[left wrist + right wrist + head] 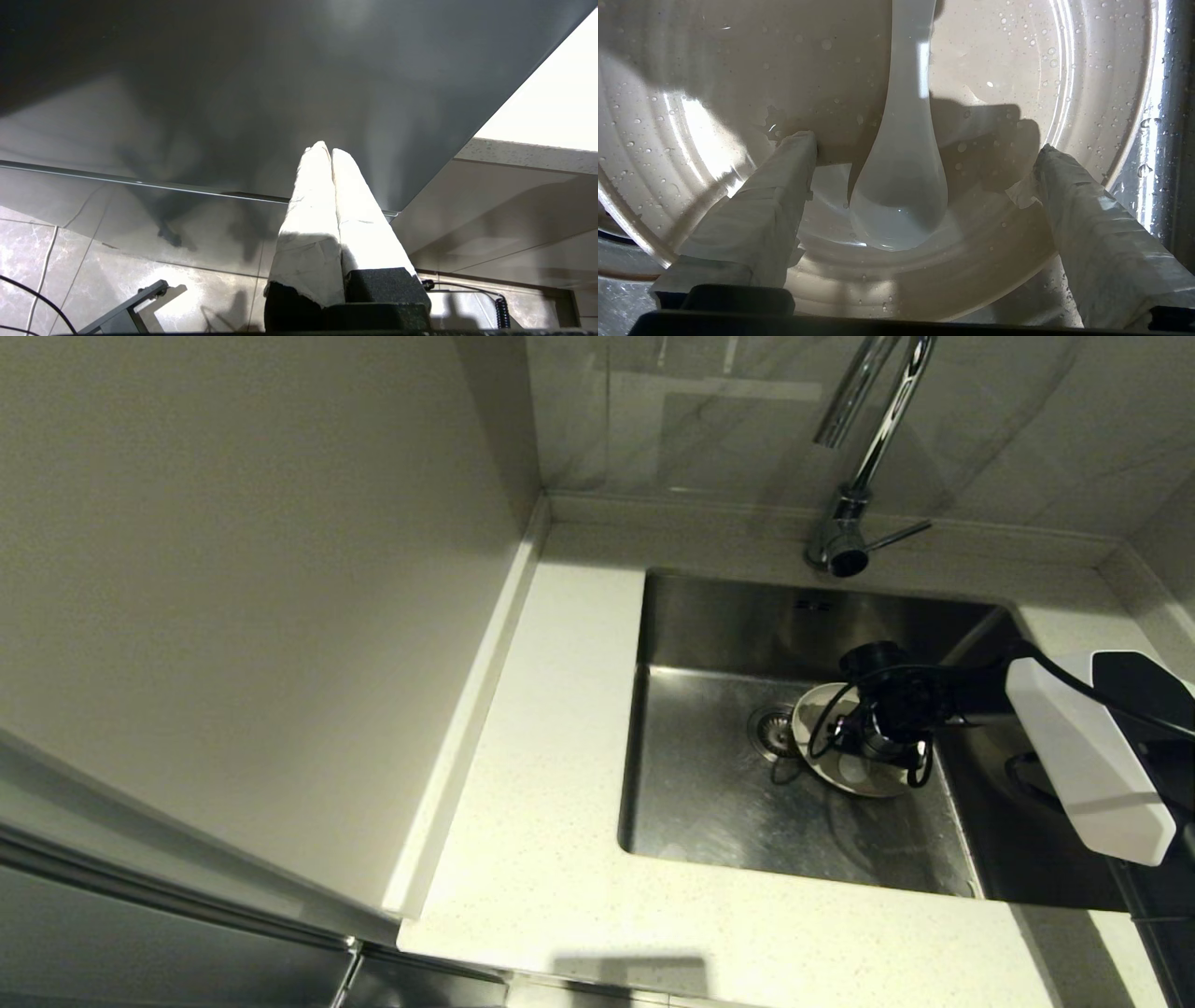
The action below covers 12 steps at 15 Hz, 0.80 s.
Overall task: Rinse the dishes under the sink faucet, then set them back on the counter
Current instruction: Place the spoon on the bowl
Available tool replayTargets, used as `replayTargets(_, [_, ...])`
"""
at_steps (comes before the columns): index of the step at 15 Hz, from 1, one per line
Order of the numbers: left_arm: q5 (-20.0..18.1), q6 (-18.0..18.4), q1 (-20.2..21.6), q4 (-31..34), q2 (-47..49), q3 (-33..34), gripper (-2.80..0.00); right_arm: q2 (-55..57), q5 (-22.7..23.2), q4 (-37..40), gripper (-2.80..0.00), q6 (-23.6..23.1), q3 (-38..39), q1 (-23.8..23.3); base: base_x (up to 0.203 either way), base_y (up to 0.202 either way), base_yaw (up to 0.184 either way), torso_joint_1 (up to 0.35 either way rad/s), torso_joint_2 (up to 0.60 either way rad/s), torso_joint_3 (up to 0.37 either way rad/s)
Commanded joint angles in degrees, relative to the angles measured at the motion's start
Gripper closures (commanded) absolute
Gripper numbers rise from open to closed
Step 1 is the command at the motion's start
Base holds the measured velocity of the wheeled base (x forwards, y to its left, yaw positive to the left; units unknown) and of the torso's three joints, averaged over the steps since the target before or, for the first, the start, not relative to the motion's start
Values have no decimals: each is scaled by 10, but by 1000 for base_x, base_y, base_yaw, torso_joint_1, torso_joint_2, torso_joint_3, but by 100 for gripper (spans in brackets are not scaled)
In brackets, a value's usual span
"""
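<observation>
The cream plate [854, 777] lies in the steel sink [709, 803] beside the drain strainer [771, 728]; it is wet with droplets [1017, 70]. A white spoon [903, 154] rests in the plate. A paler white patch lies under its head, and I cannot tell whether that is the small bowl. My right gripper [924, 144] hangs low over the plate [868, 742], open, one finger on each side of the spoon's head, holding nothing. The chrome faucet [873, 439] stands behind the sink; no water stream shows. My left gripper [324, 150] is shut and empty, parked below the counter.
The speckled counter [541, 821] runs left of and in front of the sink, with a beige wall panel [233, 569] along its left. The faucet's side lever [901, 534] points right. My right arm [1083, 756] reaches in over the sink's right edge.
</observation>
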Motion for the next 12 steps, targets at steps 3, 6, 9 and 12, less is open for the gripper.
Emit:
replayTargets(3, [0, 0, 0, 0, -2, 0, 0, 0, -3, 1, -280, 0, 0, 0, 0, 0, 0, 0, 0, 0])
replayTargets(6, [0, 0, 0, 0, -2, 0, 0, -9, -12, 2, -280, 1, 0, -1, 0, 0, 0, 0, 0, 0])
replayTargets(9, [0, 0, 0, 0, -2, 0, 0, -14, -11, 7, -280, 1, 0, 0, 0, 0, 0, 0, 0, 0])
replayTargets(12, [0, 0, 0, 0, -2, 0, 0, -16, -11, 14, -280, 1, 5, 0, 0, 0, 0, 0, 0, 0])
